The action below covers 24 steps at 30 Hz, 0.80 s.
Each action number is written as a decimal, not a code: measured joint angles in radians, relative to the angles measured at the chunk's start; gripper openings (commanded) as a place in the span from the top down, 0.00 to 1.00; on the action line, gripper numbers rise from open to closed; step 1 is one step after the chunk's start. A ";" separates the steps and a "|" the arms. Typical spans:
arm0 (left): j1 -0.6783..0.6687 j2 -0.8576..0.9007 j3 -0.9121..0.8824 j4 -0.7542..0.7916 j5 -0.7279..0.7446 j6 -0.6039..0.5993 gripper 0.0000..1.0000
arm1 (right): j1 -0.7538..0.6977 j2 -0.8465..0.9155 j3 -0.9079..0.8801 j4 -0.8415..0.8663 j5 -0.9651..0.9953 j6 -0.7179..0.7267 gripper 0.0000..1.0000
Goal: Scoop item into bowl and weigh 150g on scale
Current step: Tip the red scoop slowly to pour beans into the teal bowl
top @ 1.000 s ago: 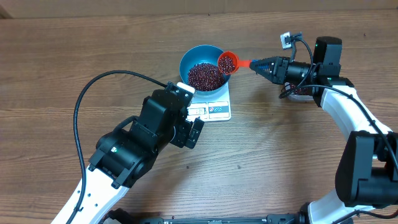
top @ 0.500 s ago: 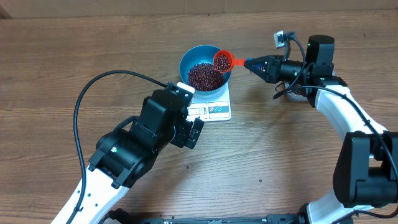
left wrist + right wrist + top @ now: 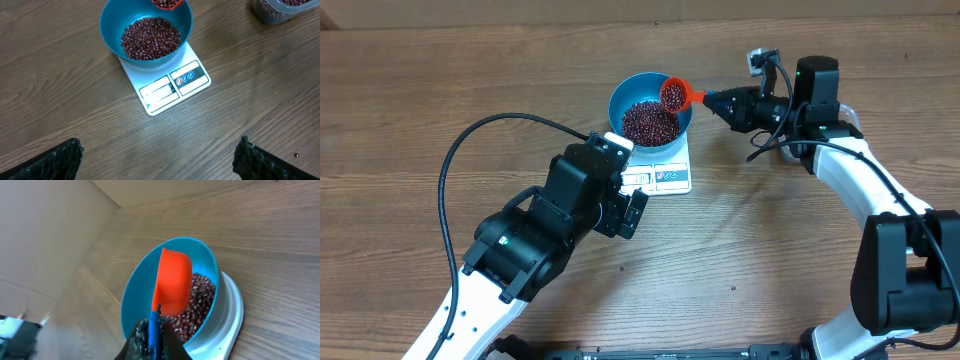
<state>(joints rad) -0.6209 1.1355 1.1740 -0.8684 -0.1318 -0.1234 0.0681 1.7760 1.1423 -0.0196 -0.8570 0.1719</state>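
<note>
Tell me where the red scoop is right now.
In the overhead view, the red scoop hangs over the blue bowl's right rim, held by the right hand.

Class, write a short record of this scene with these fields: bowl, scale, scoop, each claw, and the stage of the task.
Bowl: round bright blue bowl, standing on the scale, partly filled with small dark red-brown beans
Scale: flat white rectangular kitchen scale, display edge facing the left arm
Scoop: small orange plastic scoop, loaded with beans, over the bowl's rim
Right claw: shut on the scoop's handle
Left claw: open, empty, short of the scale
Stage: scoop poised to add beans; display unreadable
</note>
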 measured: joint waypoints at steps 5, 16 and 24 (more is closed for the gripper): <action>0.000 0.000 0.000 0.000 0.000 0.000 0.00 | 0.015 0.000 0.000 0.001 0.024 -0.089 0.96; 0.000 0.000 0.000 0.000 0.000 0.000 0.00 | 0.019 0.000 0.000 0.001 0.029 -0.289 0.96; 0.000 0.000 0.000 0.000 0.000 0.000 0.00 | 0.019 0.000 0.000 0.002 0.032 -0.383 0.96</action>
<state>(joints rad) -0.6209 1.1355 1.1740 -0.8684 -0.1322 -0.1234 0.0868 1.7760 1.1423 -0.0181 -0.8249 -0.2108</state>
